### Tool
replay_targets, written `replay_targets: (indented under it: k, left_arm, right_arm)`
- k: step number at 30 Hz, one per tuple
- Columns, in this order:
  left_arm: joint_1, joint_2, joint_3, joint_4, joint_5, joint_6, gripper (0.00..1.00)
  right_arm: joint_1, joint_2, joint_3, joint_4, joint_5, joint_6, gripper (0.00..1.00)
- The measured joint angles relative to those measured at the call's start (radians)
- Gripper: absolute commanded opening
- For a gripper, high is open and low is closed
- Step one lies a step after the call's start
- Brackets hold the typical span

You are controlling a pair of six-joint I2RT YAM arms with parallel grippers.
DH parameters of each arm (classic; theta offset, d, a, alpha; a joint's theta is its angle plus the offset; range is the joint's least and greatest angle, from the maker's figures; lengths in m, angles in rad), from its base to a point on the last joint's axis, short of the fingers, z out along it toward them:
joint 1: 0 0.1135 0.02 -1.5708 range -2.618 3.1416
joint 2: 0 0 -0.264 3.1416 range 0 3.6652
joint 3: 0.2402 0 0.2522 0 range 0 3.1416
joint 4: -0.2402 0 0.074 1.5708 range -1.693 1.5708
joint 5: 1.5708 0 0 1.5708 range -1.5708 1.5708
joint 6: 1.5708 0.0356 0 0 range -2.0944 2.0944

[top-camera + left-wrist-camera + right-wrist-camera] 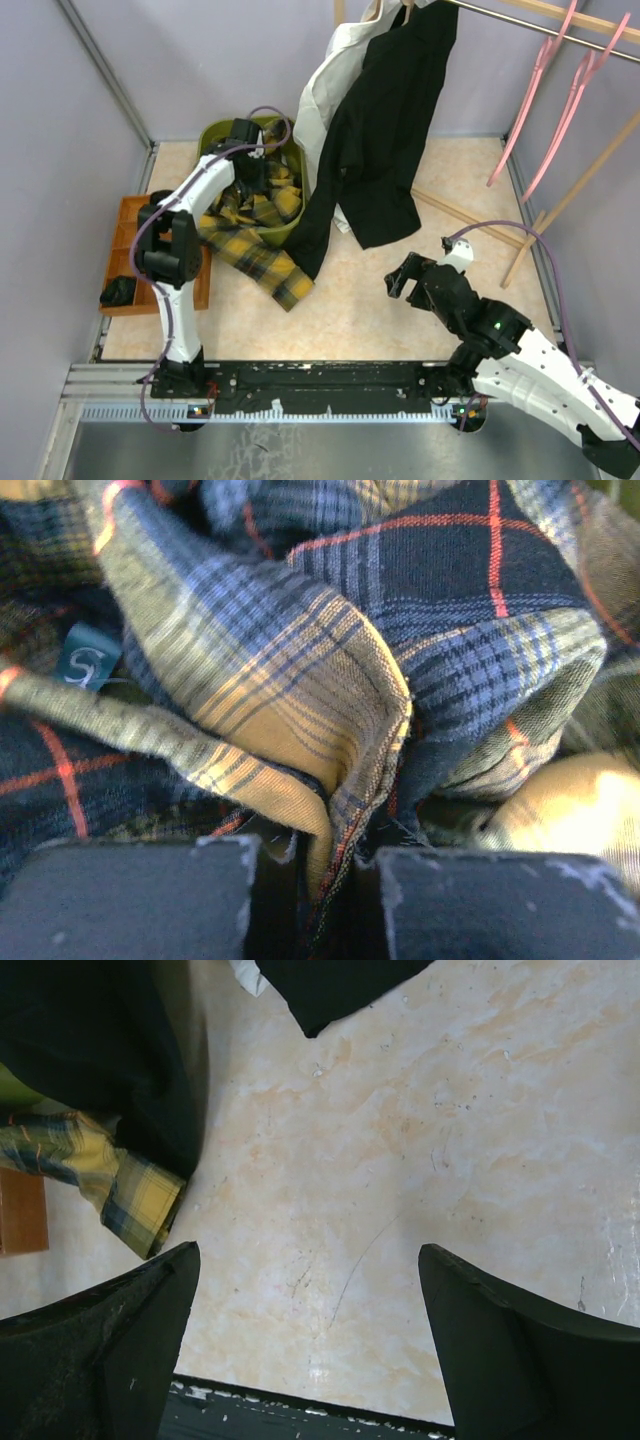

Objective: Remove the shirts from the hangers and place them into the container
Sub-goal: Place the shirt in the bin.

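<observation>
Partway: plaid shirt [255, 225] half in olive tub [215, 133] near desk's far-left corner, pinched by closed left end effector [315, 880]; black shirt [385, 140], cream shirt [330, 90] not yet unhung; right end effector [310, 1310] agape, empty.

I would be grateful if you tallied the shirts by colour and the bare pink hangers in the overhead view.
Yellow-and-black plaid shirt: 1
Black shirt: 1
Pale shirt: 1 that I can tell apart; it is partly hidden behind the black one
Bare pink hangers: 2
Total: 5
</observation>
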Motion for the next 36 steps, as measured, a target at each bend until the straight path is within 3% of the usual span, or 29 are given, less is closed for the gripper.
replay_targets:
  k: [5, 10, 12, 16, 22, 27, 36]
  left_arm:
    - [0.006, 0.15, 0.121, -0.084, 0.075, 0.028, 0.13]
    - [0.016, 0.154, 0.126, -0.095, 0.109, 0.04, 0.26]
    - [0.017, 0.135, 0.103, -0.08, 0.11, 0.038, 0.43]
    - [0.011, 0.068, 0.073, -0.079, 0.125, 0.027, 0.65]
    - [0.0, -0.15, 0.04, -0.079, 0.145, 0.015, 0.85]
    - [0.0, -0.367, 0.0, -0.028, 0.16, 0.001, 0.88]
    - [0.0, -0.813, -0.481, 0.082, 0.158, -0.126, 0.96]
  right_arm:
    - [0.0, 0.0, 0.0, 0.003, -0.003, -0.002, 0.91]
    - [0.0, 0.0, 0.0, 0.002, -0.009, -0.002, 0.91]
    - [0.0, 0.0, 0.0, 0.002, -0.012, -0.002, 0.92]
    - [0.0, 0.0, 0.0, 0.003, -0.012, -0.002, 0.92]
    - [0.0, 0.0, -0.003, 0.008, -0.013, -0.002, 0.92]
    - [0.0, 0.015, -0.006, 0.023, -0.021, -0.002, 0.93]
    - [0.0, 0.034, -0.009, 0.042, -0.035, -0.002, 0.93]
